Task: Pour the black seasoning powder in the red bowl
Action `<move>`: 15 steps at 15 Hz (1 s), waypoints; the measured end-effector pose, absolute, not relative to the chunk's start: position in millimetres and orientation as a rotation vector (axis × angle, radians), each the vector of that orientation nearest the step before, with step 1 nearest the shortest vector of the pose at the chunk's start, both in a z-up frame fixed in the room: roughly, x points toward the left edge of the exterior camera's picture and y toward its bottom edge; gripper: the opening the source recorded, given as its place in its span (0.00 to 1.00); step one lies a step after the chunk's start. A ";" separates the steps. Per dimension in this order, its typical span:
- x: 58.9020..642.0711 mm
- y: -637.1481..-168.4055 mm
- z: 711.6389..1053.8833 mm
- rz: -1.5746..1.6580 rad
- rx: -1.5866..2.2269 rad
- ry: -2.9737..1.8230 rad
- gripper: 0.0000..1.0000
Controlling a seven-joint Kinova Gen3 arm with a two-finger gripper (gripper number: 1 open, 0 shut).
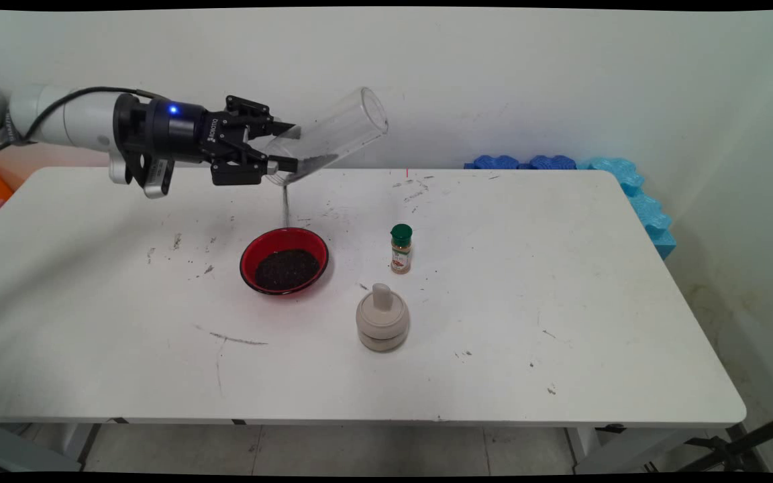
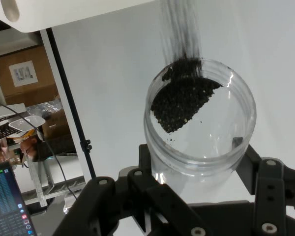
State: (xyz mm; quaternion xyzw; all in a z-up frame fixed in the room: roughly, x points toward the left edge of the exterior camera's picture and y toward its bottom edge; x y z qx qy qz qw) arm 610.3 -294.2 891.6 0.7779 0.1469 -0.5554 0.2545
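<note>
My gripper (image 1: pixel 296 145) is shut on a clear plastic jar (image 1: pixel 333 134), held tilted above the table with its mouth down and to the left. A thin stream of dark grains (image 1: pixel 286 204) falls from the mouth into a red bowl (image 1: pixel 284 260) that holds a dark pile. In the hand view the jar (image 2: pixel 201 137) sits between the fingers (image 2: pixel 155 196), with dark grains (image 2: pixel 182 103) heaped at its rim and streaming off toward the top edge.
A small spice bottle with a green cap (image 1: pixel 400 249) stands right of the bowl. A beige lidded pot (image 1: pixel 382 317) sits in front of it. Blue foam pieces (image 1: pixel 628 184) line the white table's (image 1: pixel 561 302) back right corner. Dark specks dot the tabletop.
</note>
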 end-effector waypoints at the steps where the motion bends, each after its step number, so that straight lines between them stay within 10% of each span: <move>1: 610.4 -294.3 891.8 -1.509 2.111 0.398 0.00; 15: 612.9 -290.0 894.2 -1.507 2.108 0.391 0.00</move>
